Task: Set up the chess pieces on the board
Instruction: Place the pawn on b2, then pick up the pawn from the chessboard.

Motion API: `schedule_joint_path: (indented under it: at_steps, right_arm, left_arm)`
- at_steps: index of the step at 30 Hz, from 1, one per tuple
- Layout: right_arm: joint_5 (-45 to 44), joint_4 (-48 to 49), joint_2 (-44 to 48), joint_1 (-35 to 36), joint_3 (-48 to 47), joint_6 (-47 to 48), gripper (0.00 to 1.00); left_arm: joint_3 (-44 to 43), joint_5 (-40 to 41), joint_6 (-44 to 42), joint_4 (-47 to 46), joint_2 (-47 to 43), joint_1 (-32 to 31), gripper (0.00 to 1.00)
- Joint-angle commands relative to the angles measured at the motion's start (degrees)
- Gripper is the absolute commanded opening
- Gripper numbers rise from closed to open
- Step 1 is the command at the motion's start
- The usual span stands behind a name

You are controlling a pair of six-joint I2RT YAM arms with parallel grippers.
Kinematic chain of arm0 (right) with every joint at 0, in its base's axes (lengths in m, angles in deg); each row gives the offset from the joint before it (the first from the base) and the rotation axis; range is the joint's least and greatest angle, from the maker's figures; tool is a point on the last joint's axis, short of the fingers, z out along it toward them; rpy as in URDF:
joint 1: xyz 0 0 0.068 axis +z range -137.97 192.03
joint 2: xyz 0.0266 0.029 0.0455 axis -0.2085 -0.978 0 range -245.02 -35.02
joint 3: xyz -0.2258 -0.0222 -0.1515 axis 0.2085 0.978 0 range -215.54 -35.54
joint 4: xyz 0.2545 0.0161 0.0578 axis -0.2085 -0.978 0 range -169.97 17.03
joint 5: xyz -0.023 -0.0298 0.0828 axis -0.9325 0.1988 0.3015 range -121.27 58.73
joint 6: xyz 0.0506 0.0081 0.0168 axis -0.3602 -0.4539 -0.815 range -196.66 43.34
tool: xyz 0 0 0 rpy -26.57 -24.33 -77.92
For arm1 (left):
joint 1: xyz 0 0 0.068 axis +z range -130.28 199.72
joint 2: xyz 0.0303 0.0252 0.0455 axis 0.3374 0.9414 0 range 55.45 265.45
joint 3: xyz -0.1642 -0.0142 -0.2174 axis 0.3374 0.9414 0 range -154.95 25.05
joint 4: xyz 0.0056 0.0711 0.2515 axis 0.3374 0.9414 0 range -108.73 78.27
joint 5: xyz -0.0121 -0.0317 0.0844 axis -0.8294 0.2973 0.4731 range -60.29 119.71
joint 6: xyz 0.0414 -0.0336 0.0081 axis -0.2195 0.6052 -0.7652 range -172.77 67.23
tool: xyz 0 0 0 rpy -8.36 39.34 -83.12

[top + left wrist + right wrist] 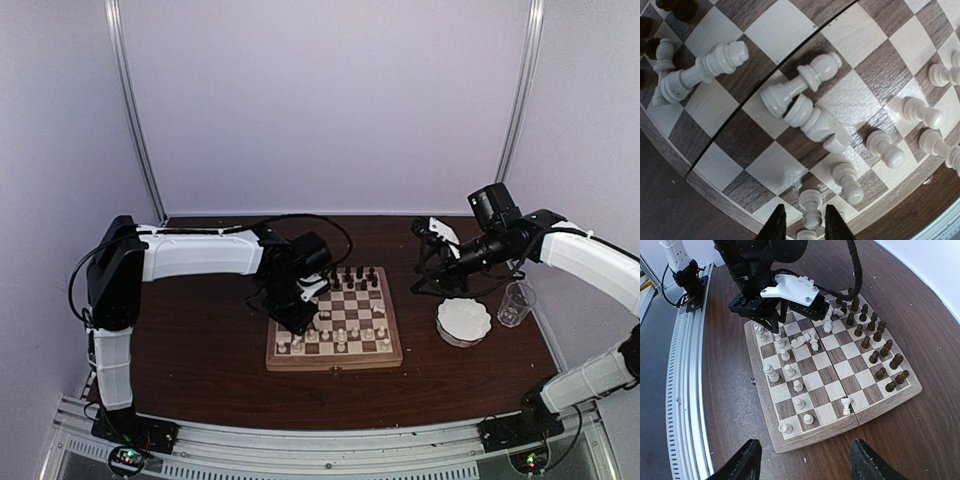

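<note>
The left gripper point(803, 227) has its black fingers narrowly parted astride an upright cream-white pawn point(811, 209), seemingly not pinching it, near the edge of the chequered wooden chessboard point(775, 30). The right gripper point(807, 462) gapes wide, empty, just off the board's edge.

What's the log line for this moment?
left tool: jaws apart around white pawn at board edge | right tool: open, empty, off board | two white pieces: toppled mid-board
</note>
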Motion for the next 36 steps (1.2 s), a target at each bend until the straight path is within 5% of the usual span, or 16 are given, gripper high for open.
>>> schedule_joint_path:
  at_steps: [1,8,17,20,24,36]
  right_arm:
    - [0.03,0.09,-0.48,-0.19,0.51,1.60,0.63]
    - [-3.69,-4.41,-5.87,0.01,-2.05,6.85,0.58]
    - [-5.77,-4.80,-18.77,1.10,-6.11,9.31,0.48]
    - [-9.79,-4.52,-22.82,2.58,-7.94,12.07,0.46]
    - [-12.78,-4.01,-27.18,4.25,-10.38,13.23,0.45]
    - [-22.38,0.06,-32.67,8.30,-13.69,12.73,0.45]
  left_arm:
    - [-2.88,0.13,0.36,0.99,-0.98,-0.18,0.29]
    - [-4.65,3.44,-1.79,-1.44,-11.58,-0.23,0.37]
    - [15.20,-2.65,2.16,-31.99,-27.64,-0.20,0.43]
    - [17.30,-5.49,2.86,-35.52,-28.78,-0.20,0.46]
    - [17.05,-10.68,7.46,-36.29,-27.66,1.04,0.61]
    - [17.74,-15.82,11.01,-37.49,-26.18,1.86,0.62]
